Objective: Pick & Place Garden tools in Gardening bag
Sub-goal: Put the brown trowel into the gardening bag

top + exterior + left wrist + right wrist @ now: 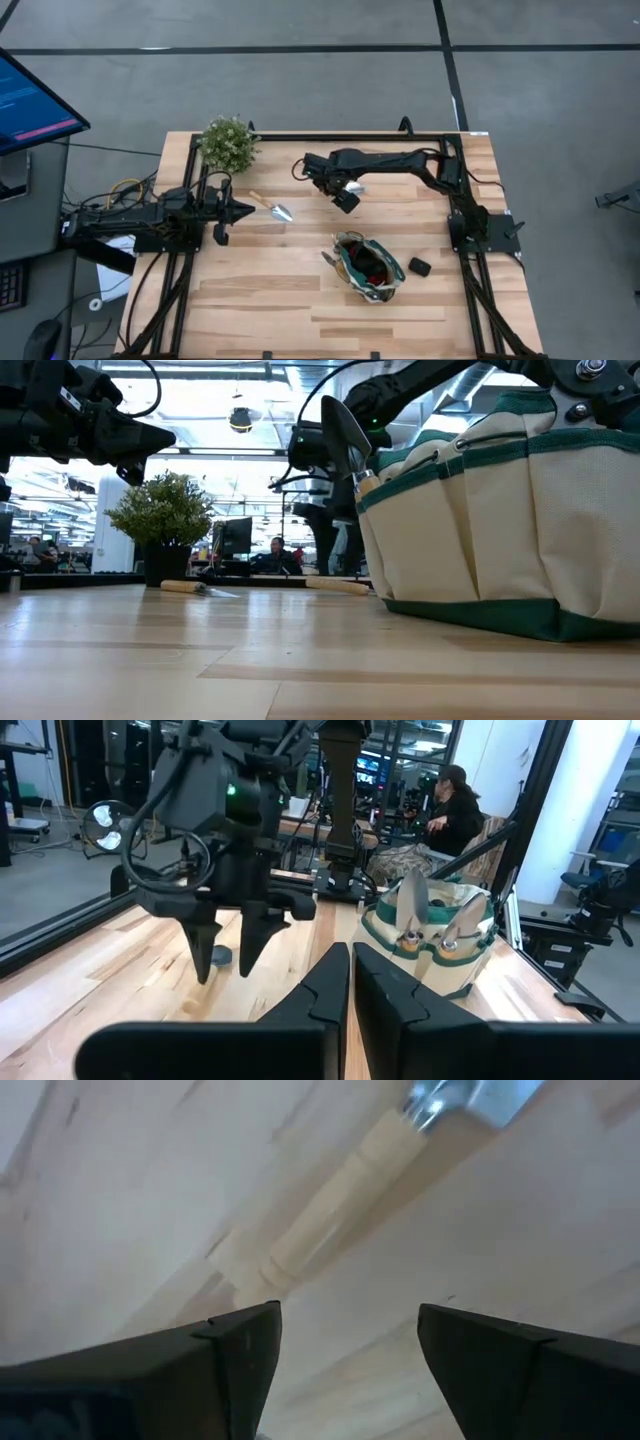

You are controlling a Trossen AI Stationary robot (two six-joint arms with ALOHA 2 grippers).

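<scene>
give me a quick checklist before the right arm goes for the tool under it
1. Right gripper open: ok, fingers spread apart.
2. Tool's wooden handle lined up between the fingers: not yet in the right wrist view, lying on the table.
3. Gripper already touching the handle: cannot tell.
4. Left gripper out of the way: ok, shut and empty beside the trowel.
5. Bag upright and open to receive: ok, tools already stand in it.

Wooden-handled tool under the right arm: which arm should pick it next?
Right. The right end effector is open close to that tool's handle; the left end effector is shut, near the other trowel.
</scene>
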